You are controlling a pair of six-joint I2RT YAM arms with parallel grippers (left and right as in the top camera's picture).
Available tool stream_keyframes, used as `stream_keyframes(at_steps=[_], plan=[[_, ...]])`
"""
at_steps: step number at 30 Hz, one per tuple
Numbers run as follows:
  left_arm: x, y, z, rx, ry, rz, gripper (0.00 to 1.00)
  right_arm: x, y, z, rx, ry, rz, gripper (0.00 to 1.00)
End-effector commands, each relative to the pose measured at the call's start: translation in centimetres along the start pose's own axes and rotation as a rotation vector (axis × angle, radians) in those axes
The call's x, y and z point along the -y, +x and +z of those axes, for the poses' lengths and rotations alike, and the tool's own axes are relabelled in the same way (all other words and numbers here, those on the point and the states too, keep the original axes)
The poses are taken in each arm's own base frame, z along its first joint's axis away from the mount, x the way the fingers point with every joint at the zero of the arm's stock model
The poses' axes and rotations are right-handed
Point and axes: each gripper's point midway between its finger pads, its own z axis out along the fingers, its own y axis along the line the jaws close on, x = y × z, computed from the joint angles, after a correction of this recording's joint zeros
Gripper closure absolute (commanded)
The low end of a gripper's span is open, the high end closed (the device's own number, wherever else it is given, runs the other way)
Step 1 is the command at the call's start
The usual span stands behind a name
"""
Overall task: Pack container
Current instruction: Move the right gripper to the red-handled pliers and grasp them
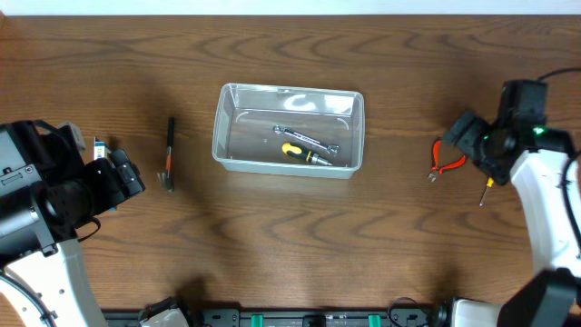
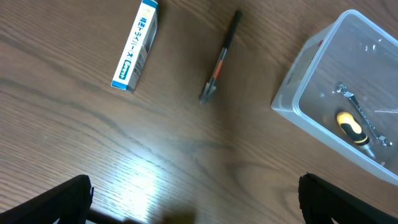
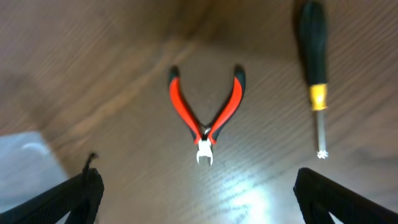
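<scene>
Looks about a third packed. In the container [image 1: 290, 89], mid-table, already lying side by side on its floor: a wrench [image 1: 307, 139] and a yellow-and-black screwdriver [image 1: 304, 153]

Left to pack, going by what lies outside it, four things:
- Left of the container, fairly near: a slim dark tool [image 1: 170, 154], flat on the wood
- Farther out on that side: a small blue-white box [image 2: 135, 45]
- Right of the container, well apart from it: red-handled pliers [image 3: 207, 115]
- Just beyond those, farther from the container: a black screwdriver with a yellow band [image 3: 314, 74]

Left gripper [image 2: 196, 199]: left of the container, out by the box, fingers spread wide with nothing between them. Right gripper [image 3: 199, 199]: right of the container, hovering over the pliers, also wide apart and empty. No item in transit, so probably between picks, with the pliers the likeliest next grab
</scene>
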Motion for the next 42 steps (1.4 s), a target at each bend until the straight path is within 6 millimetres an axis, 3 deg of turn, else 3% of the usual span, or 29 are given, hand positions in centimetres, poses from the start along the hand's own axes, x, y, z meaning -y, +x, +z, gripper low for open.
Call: stream_keyframes(at_steps=[1, 9, 20, 26, 33, 42], plan=[[0.0, 0.0, -0.4, 0.007, 0.002, 0.011, 0.02, 0.7, 0.3, 2.0, 0.000, 0.015, 0.153, 0.01], [0.0, 0.2, -0.4, -0.001, 0.001, 0.010, 0.02, 2.1, 1.6, 5.9, -0.060, 0.100, 0.295, 0.01], [0.0, 0.2, -0.4, -0.001, 0.001, 0.010, 0.02, 3.4, 2.8, 8.8, -0.113, 0.174, 0.314, 0.01], [0.0, 0.2, -0.4, -0.001, 0.001, 0.010, 0.02, 3.6, 2.8, 9.4, -0.107, 0.189, 0.348, 0.01], [0.0, 0.2, -0.4, -0.001, 0.001, 0.010, 0.02, 3.6, 2.3, 9.5, -0.084, 0.189, 0.362, 0.08], [0.0, 0.2, -0.4, -0.001, 0.001, 0.010, 0.02, 4.3, 2.6, 10.2, -0.086, 0.223, 0.369, 0.07]])
